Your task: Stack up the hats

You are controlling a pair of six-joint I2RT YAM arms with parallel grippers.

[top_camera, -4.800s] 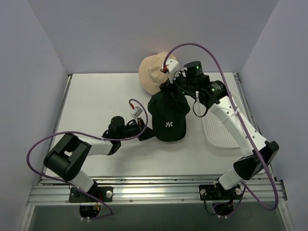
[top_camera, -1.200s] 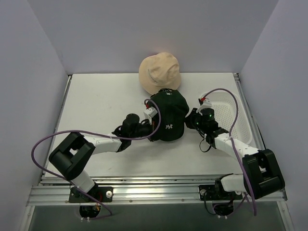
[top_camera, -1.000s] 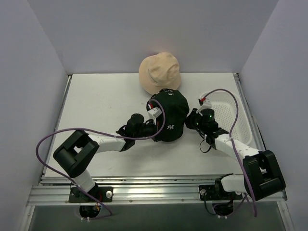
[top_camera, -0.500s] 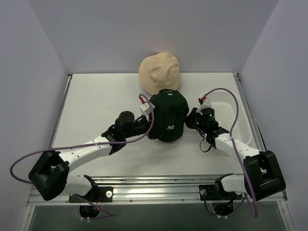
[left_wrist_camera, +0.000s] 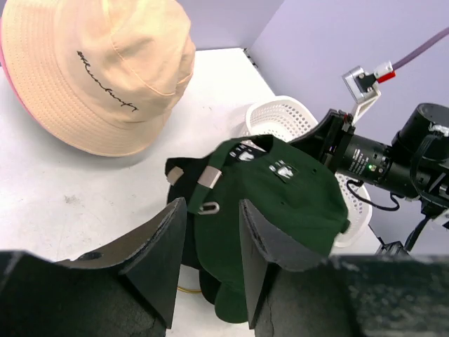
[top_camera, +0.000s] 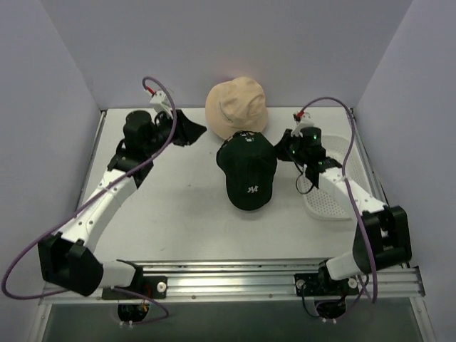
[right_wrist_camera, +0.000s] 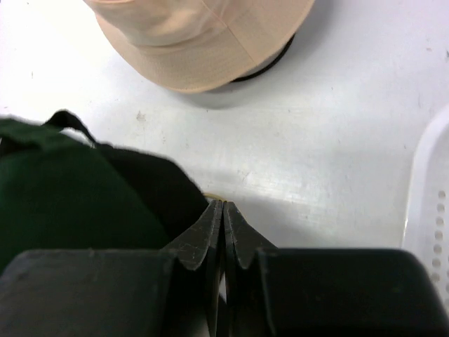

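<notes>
2 heaps of cloth, 1 merge not yet made

Reads as the gap between one placing and the next pick. Left gripper (left_wrist_camera: pixel 210 228) partly open, nothing between the fingers, hanging high and clear of all fabric. Ahead of it and lower down: dark green hat (left_wrist_camera: pixel 280 189), back strap turned toward the fingers, draped over black baseball cap (left_wrist_camera: pixel 181 242), of which only a dark edge peeps out on the near side. Farther ahead and to the left of those fingers: tan bucket hat (left_wrist_camera: pixel 98 70), crown up, apart from the green pile. Cannot tell from here what sits beneath it.

Right gripper (right_wrist_camera: pixel 222 210) pressed together on nothing, tips well above the table and just beside the dark edge of the green-and-black pile on its left. Tan hat straight ahead of it, white tray (right_wrist_camera: pixel 429 210) off to its right.

Judged next: bring the 2 heaps into 1. Calls for a pinch on a brim edge, most likely by the partly open left fingers, since the tan brim lies nearest ahead. Needs a lift high enough to clear the other crown, then a centred drop. Soft cloth, so likely to sag or slide off a rounded top. With 2 layers in the green pile, best to catch both edges or move 1 at a time
</notes>
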